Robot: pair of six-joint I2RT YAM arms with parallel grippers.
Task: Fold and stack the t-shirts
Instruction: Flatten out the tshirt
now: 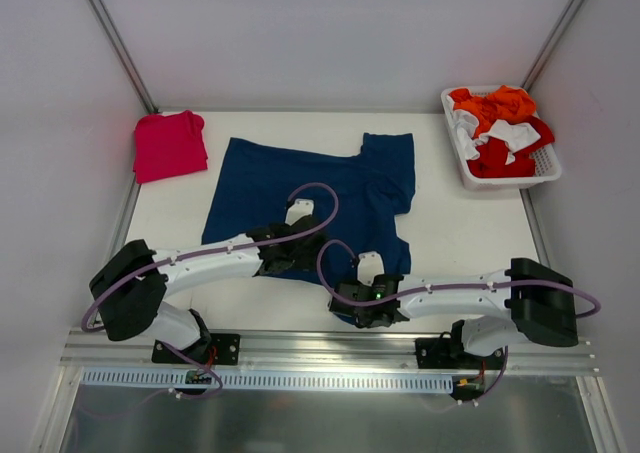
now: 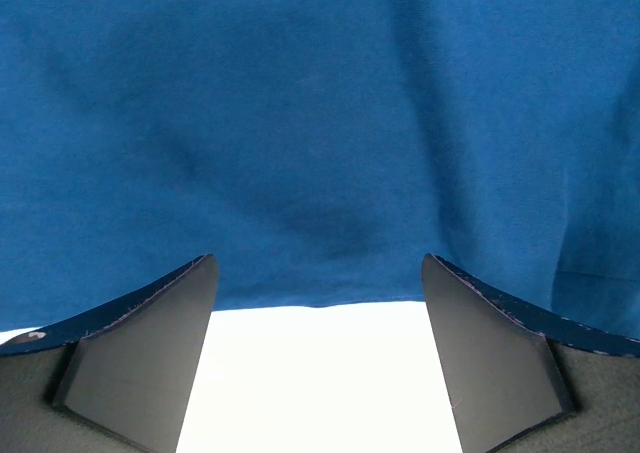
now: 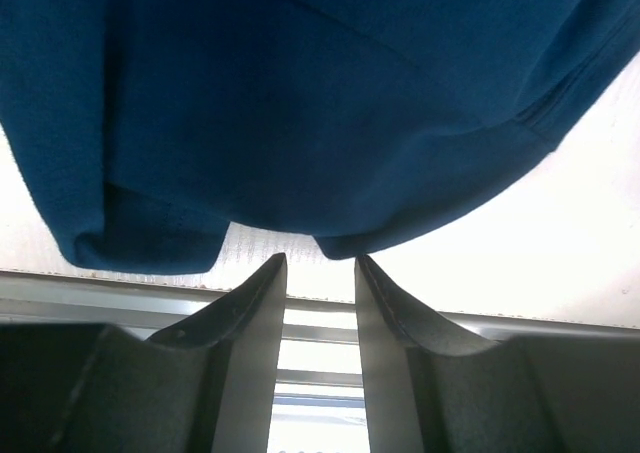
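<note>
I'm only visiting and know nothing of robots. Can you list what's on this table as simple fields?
Navy t-shirt: spread mid-table, not yet folded
Pink-red t-shirt: folded, far left corner
Basket: far right, holding orange, red, white cloths
Left gripper: open, at navy t-shirt's near edge
Right gripper: same edge, jaws nearly together, grip unclear

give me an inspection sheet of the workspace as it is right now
surface: white table, no spills seen
job's things: navy t-shirt spread out mid-table; pinkish-red t-shirt folded compactly at the far left corner, apart from it, not stacked
clutter: white basket at far right holding orange, red and white cloths
grippers: left gripper open at the navy hem; right gripper nearly closed at the shirt's near edge, grip cannot be told
cables: purple cables loop above both wrists, over the shirt
surroundings: white walls, metal rail along the near edge
</note>
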